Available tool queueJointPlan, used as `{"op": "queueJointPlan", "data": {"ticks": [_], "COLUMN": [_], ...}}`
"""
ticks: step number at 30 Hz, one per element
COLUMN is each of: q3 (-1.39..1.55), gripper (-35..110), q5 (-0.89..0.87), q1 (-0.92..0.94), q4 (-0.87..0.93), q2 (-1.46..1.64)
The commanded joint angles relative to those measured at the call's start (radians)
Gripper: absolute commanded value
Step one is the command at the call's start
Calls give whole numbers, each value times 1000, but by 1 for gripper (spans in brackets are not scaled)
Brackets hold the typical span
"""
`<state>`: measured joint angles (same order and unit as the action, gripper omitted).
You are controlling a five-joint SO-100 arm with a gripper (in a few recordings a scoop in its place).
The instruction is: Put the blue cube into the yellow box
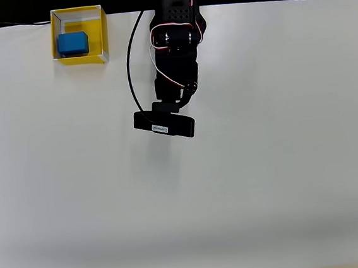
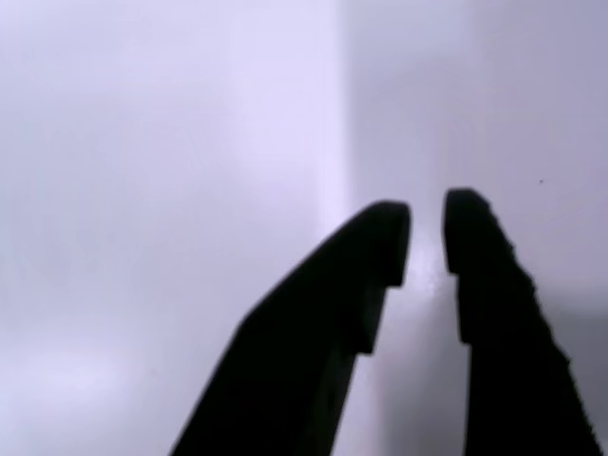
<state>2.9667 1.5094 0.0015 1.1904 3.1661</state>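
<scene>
Overhead view: the yellow box (image 1: 79, 36) is seen at the far left corner of the white table (image 1: 266, 182), well apart from the fingers, up and to the left of them in the picture. The blue cube (image 1: 72, 43) is held inside it, resting on the yellow floor toward the left wall. The box is square and open-topped, with yellow walls and thin white rims; the cube is a solid bright blue with plain matte faces. The black arm (image 1: 175, 58) is stretched over the bare table, a dark cable running beside it. In the wrist view, the dark fingers (image 2: 425, 252) are seen nearly closed, a narrow gap left between the tips, and nothing is gripped between them.
</scene>
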Motion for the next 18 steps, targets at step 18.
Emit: {"op": "queueJointPlan", "data": {"ticks": [18], "q3": [178], "gripper": [0], "q5": [92], "q1": [-17], "q4": [167], "q2": [176]}}
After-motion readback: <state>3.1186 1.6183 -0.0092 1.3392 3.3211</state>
